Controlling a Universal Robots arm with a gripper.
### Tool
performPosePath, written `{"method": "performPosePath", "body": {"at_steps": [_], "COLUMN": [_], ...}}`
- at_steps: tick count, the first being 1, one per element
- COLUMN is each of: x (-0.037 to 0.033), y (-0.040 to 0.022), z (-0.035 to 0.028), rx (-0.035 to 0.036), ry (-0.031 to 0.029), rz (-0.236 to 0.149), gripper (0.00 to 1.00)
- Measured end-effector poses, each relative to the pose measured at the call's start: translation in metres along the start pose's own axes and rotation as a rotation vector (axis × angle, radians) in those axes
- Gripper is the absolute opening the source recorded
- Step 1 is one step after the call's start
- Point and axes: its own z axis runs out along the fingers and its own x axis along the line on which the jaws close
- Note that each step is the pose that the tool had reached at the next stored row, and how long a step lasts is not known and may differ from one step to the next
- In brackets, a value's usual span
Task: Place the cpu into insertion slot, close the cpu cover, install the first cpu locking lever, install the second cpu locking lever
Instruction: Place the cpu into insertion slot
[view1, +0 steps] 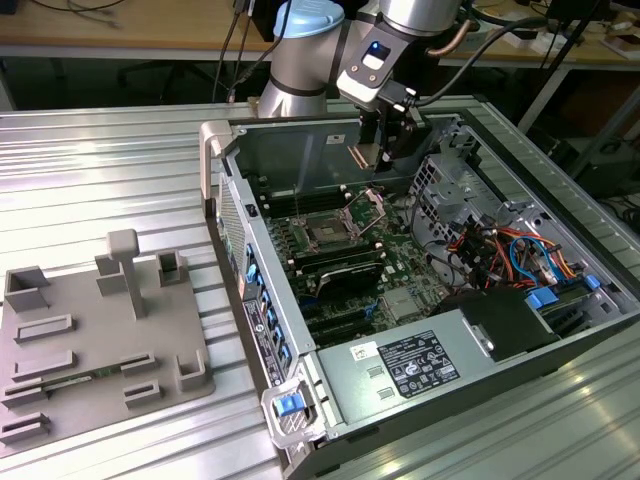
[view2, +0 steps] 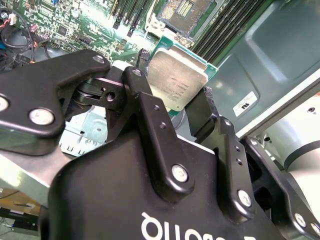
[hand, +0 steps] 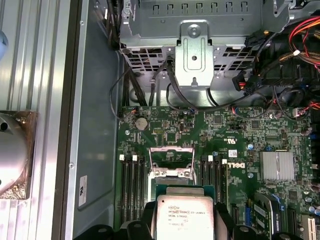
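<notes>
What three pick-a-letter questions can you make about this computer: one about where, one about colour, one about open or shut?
1. The cpu cover by the insertion slot is: A raised open; B shut flat; C missing.
2. The cpu is: A in the slot; B in the gripper; C on the cover.
3. The cpu's face is: A blue; B red; C silvery.
Answers: 1 A, the frame stands up off the slot; 2 B, black fingers pinch its edges; 3 C, its metal top looks silvery-tan in both wrist views.
</notes>
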Motion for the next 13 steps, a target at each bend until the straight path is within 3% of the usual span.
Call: {"method": "performPosePath", "body": {"at_steps": [13], "x": [0.0000], "y": [0.0000], "z": [0.0000], "rx": [-0.0001], "ry": [-0.0001], "rz": [0.002], "gripper": [0.55]}}
